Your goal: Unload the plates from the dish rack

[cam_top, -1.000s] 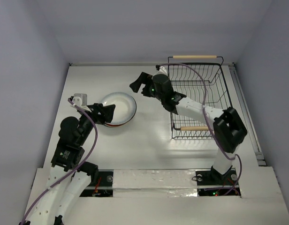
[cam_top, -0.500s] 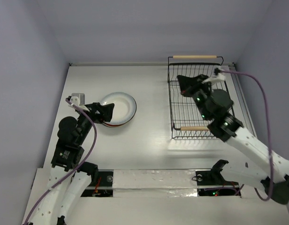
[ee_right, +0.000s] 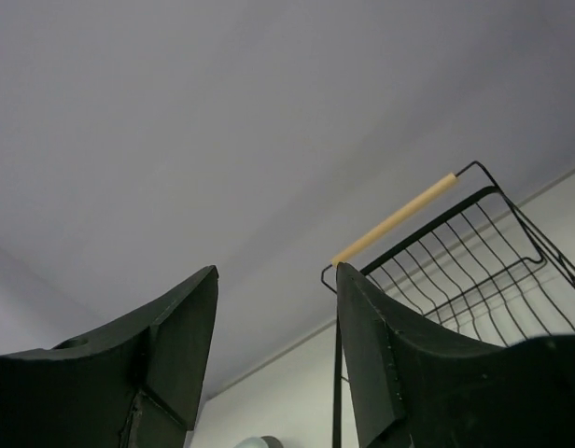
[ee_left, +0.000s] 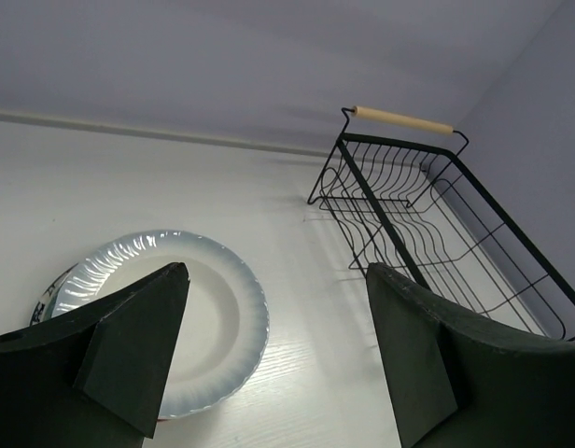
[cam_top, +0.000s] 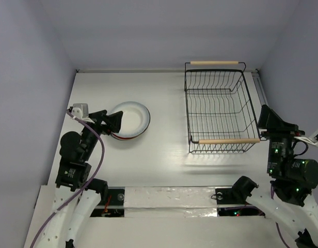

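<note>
White tabletop, pale walls all round. On its left half sits a stack of plates (cam_top: 132,119), a fluted white one on top, with a red rim and what looks like a blue-patterned edge peeking out beneath. Well apart, at the far right, stands the dish rack (cam_top: 218,111), with a wooden handle at each end. At the stack's left edge the left gripper (cam_top: 116,124) hovers, jaws spread wide, gripping nothing. Just right of the rack, the right gripper (cam_top: 266,114) has its jaws partly apart around nothing.
</note>
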Motion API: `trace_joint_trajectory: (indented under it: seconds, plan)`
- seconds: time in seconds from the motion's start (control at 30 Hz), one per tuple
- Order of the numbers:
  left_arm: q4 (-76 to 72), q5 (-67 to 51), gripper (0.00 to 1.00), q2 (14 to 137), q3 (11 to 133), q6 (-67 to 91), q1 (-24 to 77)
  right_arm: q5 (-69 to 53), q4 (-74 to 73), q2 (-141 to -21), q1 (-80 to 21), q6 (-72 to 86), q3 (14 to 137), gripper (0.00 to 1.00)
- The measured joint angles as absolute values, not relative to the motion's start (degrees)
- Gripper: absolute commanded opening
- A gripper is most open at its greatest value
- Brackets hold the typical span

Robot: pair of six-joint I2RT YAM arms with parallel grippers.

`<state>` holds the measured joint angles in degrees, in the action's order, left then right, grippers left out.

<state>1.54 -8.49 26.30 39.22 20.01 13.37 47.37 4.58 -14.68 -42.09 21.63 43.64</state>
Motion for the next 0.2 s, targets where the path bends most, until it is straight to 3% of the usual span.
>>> trace_joint_trajectory:
  seconds: [0.2]
  plan:
    - [1.0,-9.4,0.74,26.9,39.2,20.1,13.4,48.1,2.0,-15.9,-42.1,20.1,43.3,0.60]
